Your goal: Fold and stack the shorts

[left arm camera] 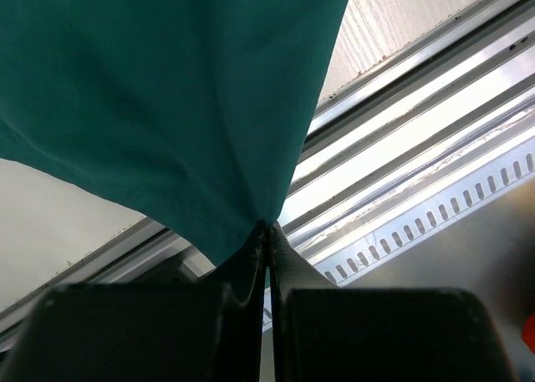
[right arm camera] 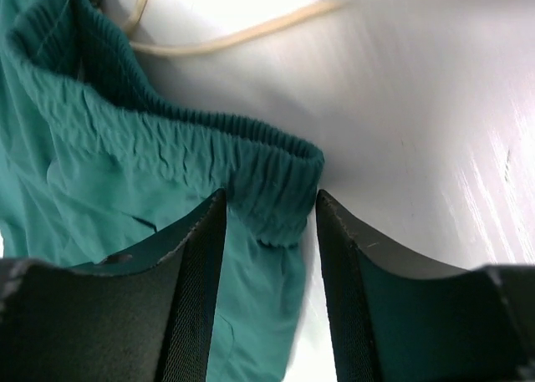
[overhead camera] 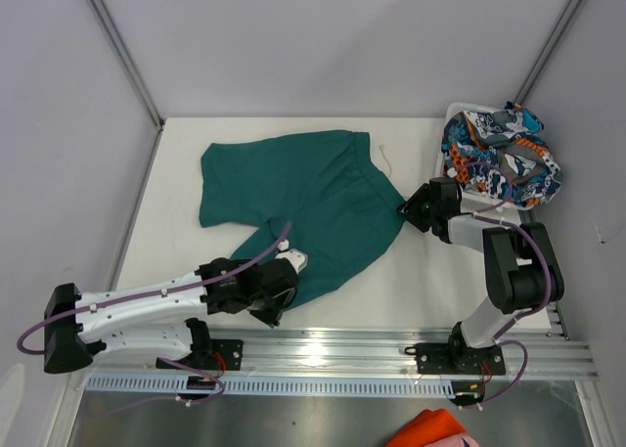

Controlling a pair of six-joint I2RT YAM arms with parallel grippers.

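Bright, even light, glare on the metal rail (overhead camera: 318, 350), left claw (left arm camera: 267, 228) blurred up close.

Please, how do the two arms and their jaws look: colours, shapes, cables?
The left arm has white links and black joints; the right arm has the same. A purple cable runs along each. The jaws are black, flat and tapered.

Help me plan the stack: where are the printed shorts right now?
In the top view, the printed shorts lie bunched at the table's far right, over the white basket, just beyond the right tool.
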